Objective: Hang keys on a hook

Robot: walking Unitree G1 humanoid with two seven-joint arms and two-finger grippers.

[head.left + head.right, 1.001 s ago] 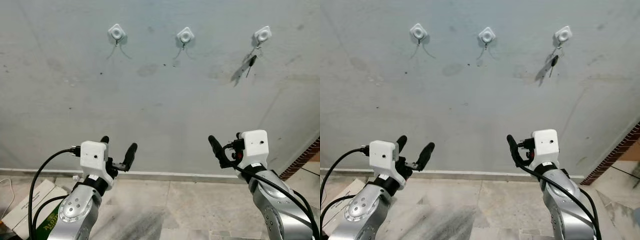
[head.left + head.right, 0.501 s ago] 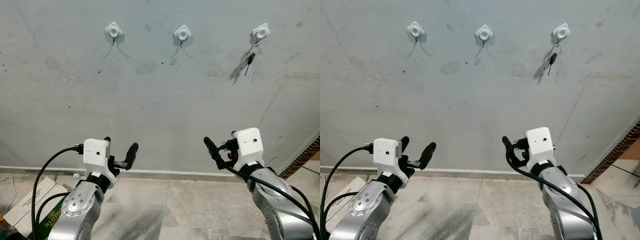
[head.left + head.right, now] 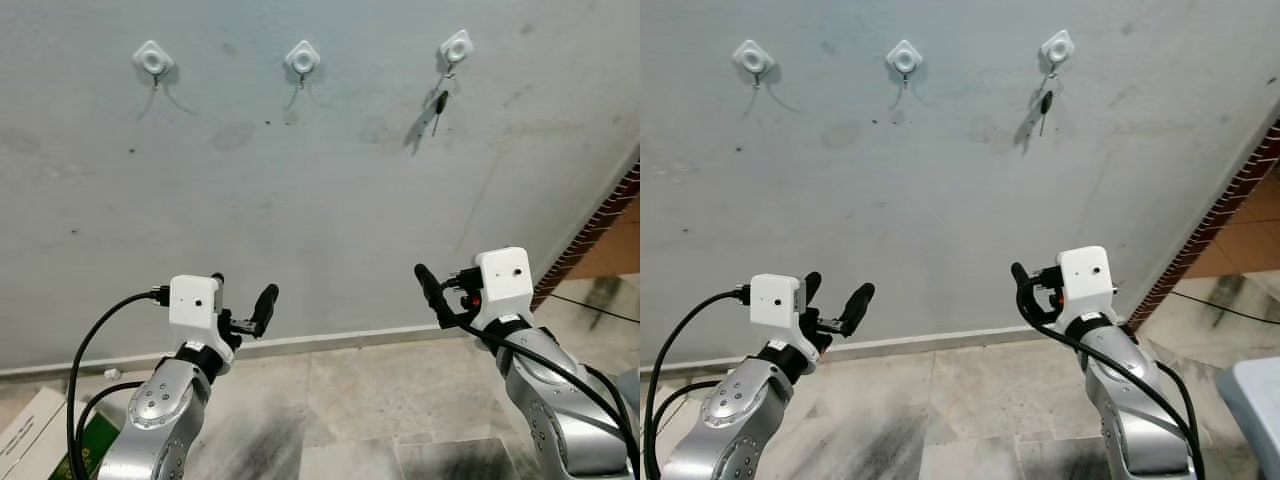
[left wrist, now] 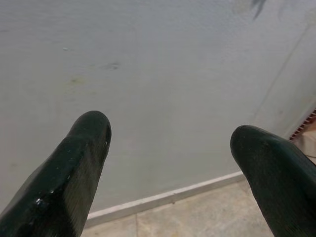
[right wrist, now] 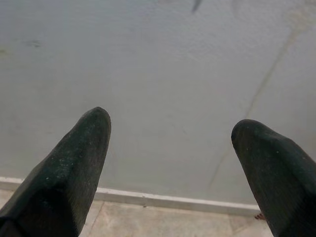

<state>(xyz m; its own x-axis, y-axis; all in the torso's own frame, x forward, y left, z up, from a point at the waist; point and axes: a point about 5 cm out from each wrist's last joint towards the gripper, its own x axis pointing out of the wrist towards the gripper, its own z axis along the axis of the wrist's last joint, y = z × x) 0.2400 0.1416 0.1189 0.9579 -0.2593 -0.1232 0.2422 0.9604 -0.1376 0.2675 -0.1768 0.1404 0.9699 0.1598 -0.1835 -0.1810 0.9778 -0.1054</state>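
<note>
Three white hooks sit in a row high on the grey wall: a left hook, a middle hook and a right hook. A dark key dangles from the right hook, casting a shadow beside it. The other two hooks are bare. My left gripper is held low before the wall, open and empty, its fingers spread wide. My right gripper stands at the same height, below the key, also open with nothing between its fingers.
A red brick wall edge runs down the right side. A cardboard box lies on the tiled floor at lower left. A white baseboard lines the wall's foot. A pale blue surface juts in at lower right.
The whole picture has slid left, so the camera has turned to the right; more brick edge and floor show. The key still hangs on the right hook. Both grippers stay open.
</note>
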